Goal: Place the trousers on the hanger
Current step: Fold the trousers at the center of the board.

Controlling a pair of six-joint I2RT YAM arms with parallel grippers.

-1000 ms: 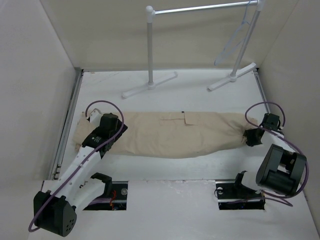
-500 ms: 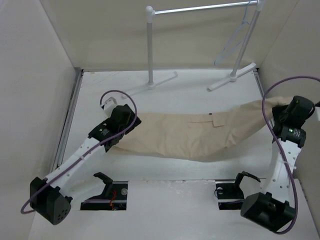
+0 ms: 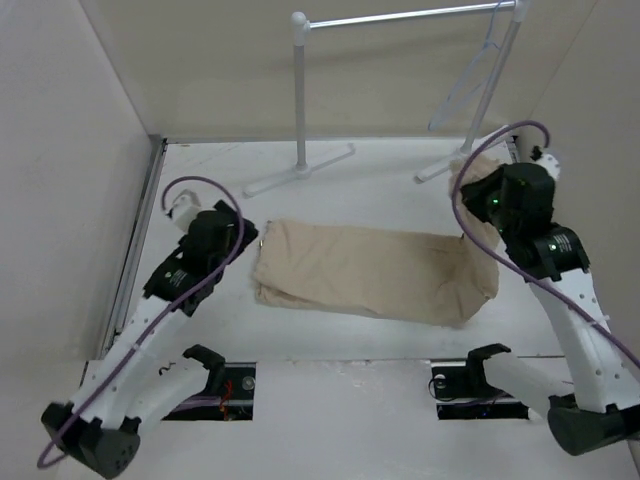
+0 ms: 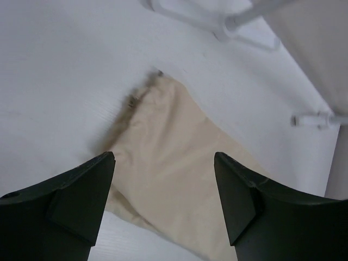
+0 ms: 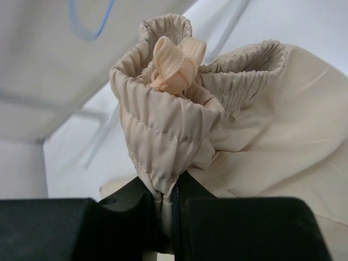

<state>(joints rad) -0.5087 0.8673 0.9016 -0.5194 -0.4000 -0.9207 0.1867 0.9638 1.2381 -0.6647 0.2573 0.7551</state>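
Observation:
The beige trousers (image 3: pixel 370 272) lie wrinkled across the middle of the table. Their right end rises to my right gripper (image 3: pixel 480 193), which is shut on the elastic waistband (image 5: pixel 163 109) and holds it above the table near the rack's right foot. My left gripper (image 3: pixel 243 243) is open and empty, just left of the trousers' left end. In the left wrist view that end (image 4: pixel 163 163) lies on the table below and between my spread fingers (image 4: pixel 92 185). The pale wire hanger (image 3: pixel 468 82) hangs from the rail at the back right. A blurred bit of the hanger (image 5: pixel 89 24) shows in the right wrist view.
A white rack stands at the back: the left post (image 3: pixel 299 90), the rail (image 3: pixel 400 17), and its feet (image 3: pixel 300 172) on the table. White walls close in the left, right and back sides. The rack's left foot (image 4: pixel 212 19) shows in the left wrist view.
My left gripper has risen, still open. My right gripper has lifted the waistband up and toward the back. The trousers have slid right and bunched.

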